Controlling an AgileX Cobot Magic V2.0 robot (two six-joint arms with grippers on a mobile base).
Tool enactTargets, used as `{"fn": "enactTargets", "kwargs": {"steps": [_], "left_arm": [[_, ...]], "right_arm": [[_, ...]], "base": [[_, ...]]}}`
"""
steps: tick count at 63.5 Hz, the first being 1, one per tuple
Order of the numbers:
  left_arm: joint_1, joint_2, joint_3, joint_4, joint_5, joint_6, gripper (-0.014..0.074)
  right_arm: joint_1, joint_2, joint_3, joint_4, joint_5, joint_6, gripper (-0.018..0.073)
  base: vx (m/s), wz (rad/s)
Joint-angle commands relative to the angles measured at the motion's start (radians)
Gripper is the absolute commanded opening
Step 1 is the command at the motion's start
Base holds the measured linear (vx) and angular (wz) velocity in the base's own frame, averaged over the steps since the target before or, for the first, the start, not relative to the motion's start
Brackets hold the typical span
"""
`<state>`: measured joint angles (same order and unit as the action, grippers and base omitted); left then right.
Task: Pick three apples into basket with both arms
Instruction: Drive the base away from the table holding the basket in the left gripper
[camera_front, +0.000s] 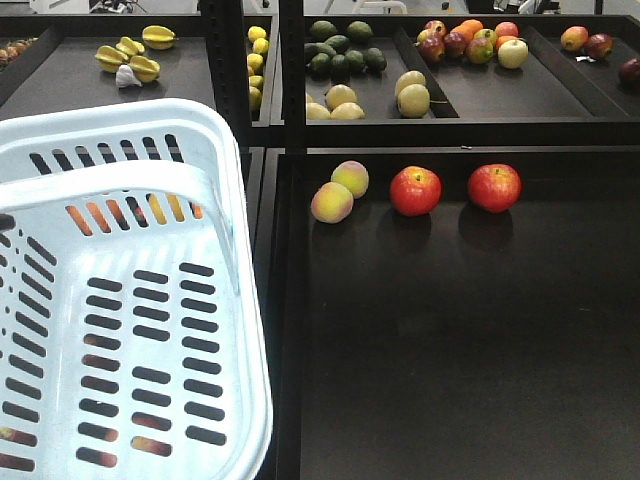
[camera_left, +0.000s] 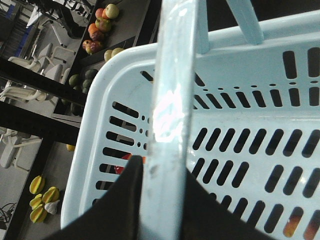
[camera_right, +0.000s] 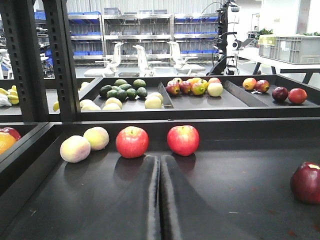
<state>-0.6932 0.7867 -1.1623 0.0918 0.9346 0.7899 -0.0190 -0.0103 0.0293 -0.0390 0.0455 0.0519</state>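
Priority is opening the R gripper (camera_right: 160, 167), whose fingers are pressed together low over the black shelf (camera_right: 240, 200). Dead ahead near the back wall sit the left red apple (camera_right: 132, 142) and right red apple (camera_right: 183, 140), apart, w/ a darker apple (camera_right: 306, 182) off to the R; I'd take one only, straddle its widest part, approach straight so the neighbour isn't nudged. L gripper (camera_left: 161, 172) pinches the handle (camera_left: 172, 100) of the basket (camera_front: 236, 300), no apple visible inside, so keep it level & close for the drop.

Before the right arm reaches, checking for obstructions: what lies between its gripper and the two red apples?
Bare black shelf from right gripper to apples, per right wrist view.
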Motion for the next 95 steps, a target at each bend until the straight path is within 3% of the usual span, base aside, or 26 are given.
{"fn": "enactTargets", "kwargs": {"steps": [1,48,95], "left_arm": [[-0.002,-0.005,-0.034,-0.004,-0.099,-0.011,-0.0008],[-0.002,-0.005,-0.034,-0.004,-0.099,-0.011,-0.0008],[-0.002,-0.005,-0.034,-0.004,-0.099,-0.011,-0.0008]], "right_arm": [[-0.002,-0.011,0.014,-0.004,-0.074,-0.004,-0.0009],[-0.002,-0.011,0.014,-0.004,-0.074,-0.004,-0.0009],[-0.002,-0.011,0.014,-0.004,-0.073,-0.004,-0.0009]], "base": [[0.0,0.01],[-0.02,0.1],[-0.06,0.4]]}}
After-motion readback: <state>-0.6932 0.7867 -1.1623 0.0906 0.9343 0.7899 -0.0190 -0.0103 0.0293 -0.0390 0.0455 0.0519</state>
